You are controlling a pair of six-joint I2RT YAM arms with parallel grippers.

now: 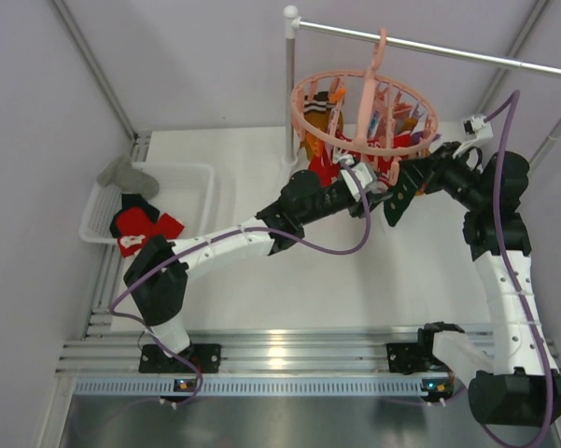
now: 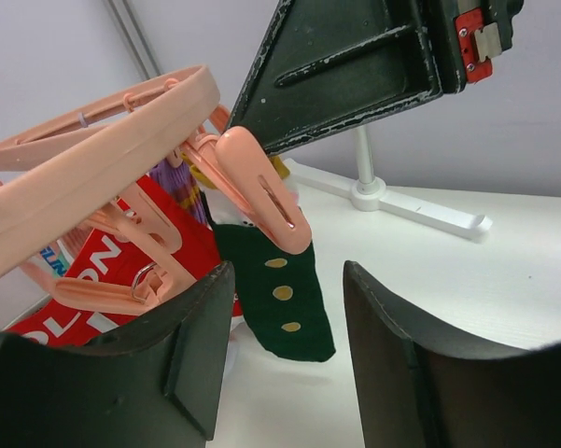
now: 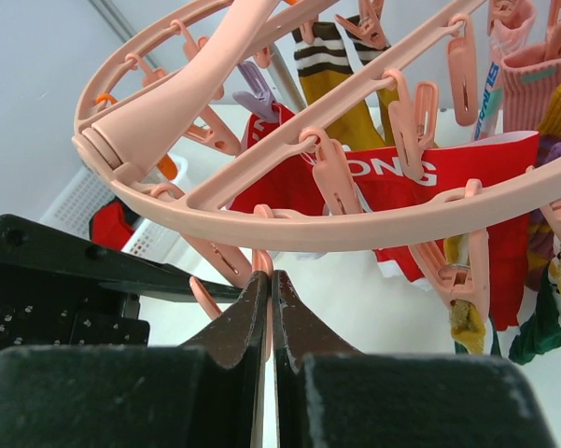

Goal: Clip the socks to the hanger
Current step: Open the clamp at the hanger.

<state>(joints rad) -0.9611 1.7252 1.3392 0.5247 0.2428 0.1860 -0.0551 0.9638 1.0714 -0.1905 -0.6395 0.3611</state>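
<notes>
White table point(image 1: 355, 299), grey walls point(image 1: 196, 65), pink hanger point(image 1: 369, 93)

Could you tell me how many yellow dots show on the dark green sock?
3, in a line down the sock: top dot, middle dot, bottom dot. The clip may hide others.

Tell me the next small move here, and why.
Probably ease the right tool open. It is pinched shut on a clip, seemingly an empty one, not the one the dark green sock hangs from, while the left tool stands open at that sock, not gripping it. Letting go should just free the empty clip.
</notes>
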